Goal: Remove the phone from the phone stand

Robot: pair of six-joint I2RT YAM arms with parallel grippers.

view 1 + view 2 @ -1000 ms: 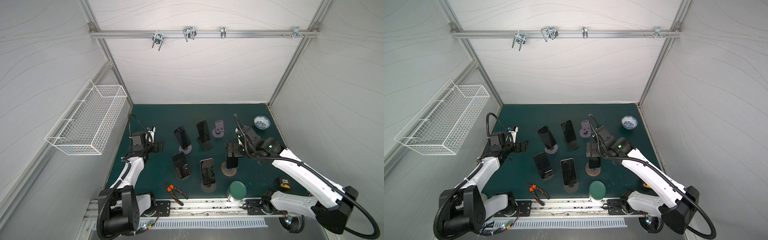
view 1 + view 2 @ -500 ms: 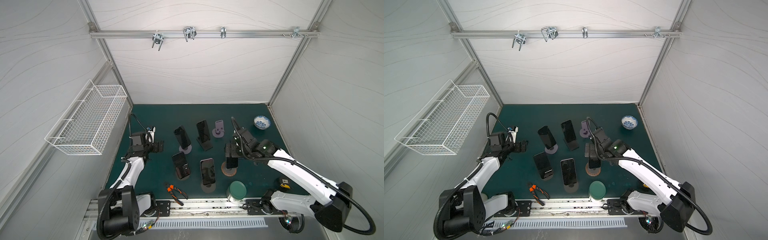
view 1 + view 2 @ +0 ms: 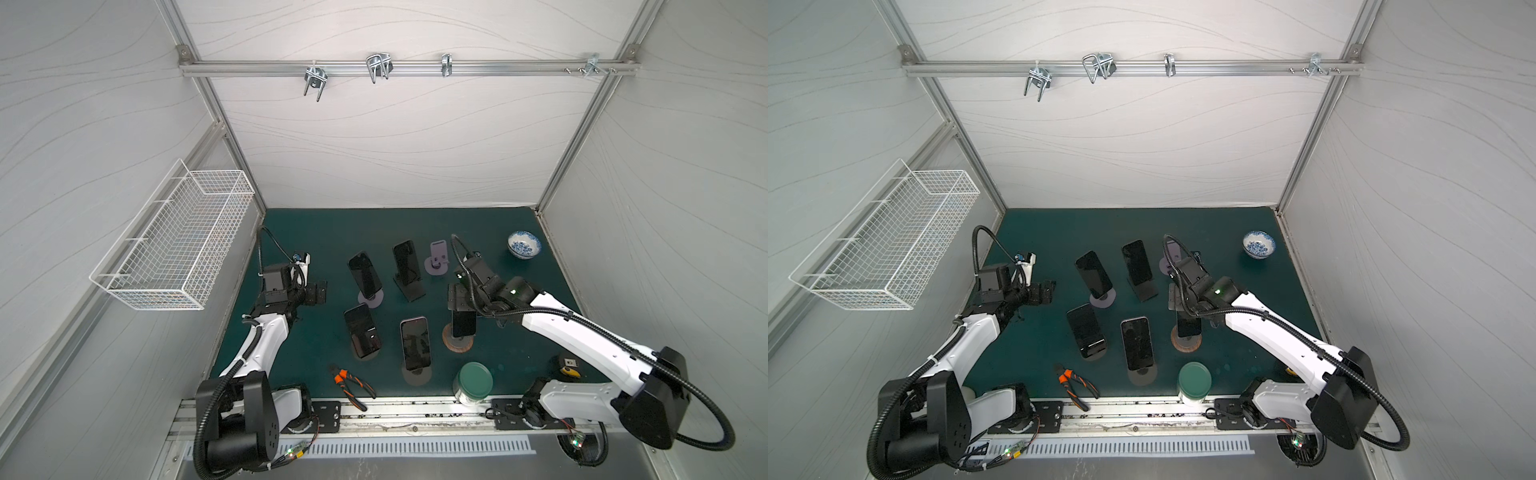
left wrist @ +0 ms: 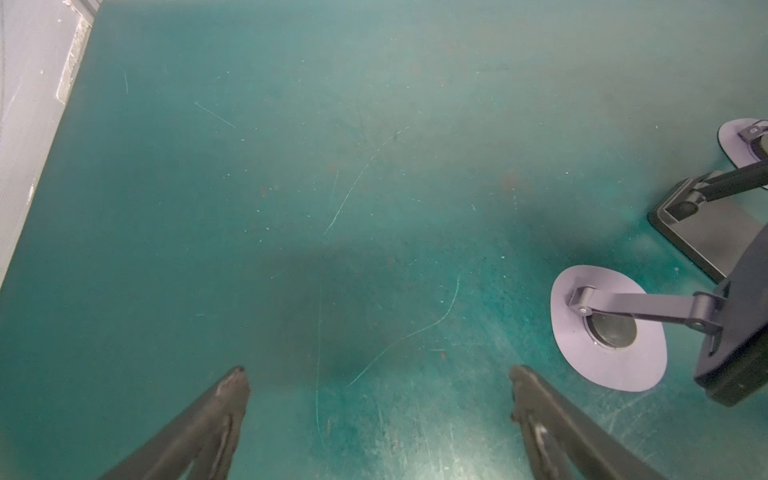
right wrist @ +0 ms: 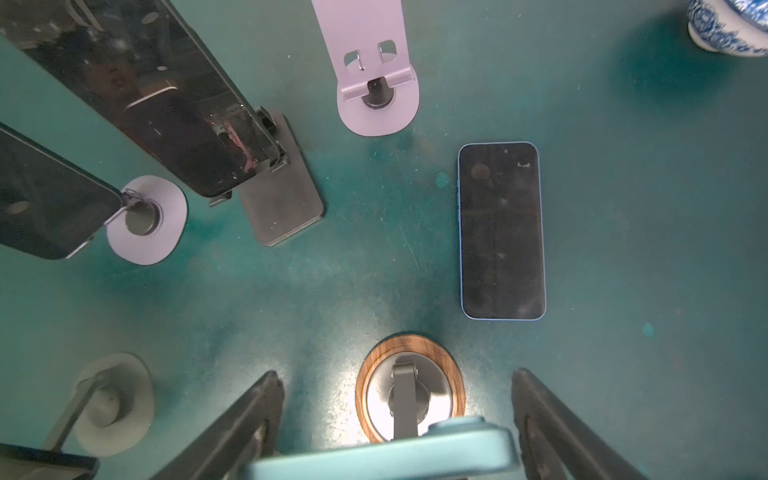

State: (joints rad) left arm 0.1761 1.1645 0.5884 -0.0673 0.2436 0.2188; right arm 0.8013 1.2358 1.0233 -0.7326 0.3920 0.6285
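Well, phone (image 3: 464, 324) on wood-rimmed stand (image 3: 457, 346)

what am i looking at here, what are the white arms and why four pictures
Two robot arms with pincer grippers work over a green mat. Two pictures look down from overhead; the other two come from a camera on each wrist. On the mat: phones on stands, one flat phone, a bowl, pliers, a green-lidded jar. The left gripper is open over bare mat. The right gripper straddles the teal phone on the wood-ringed stand; whether it grips is unclear.
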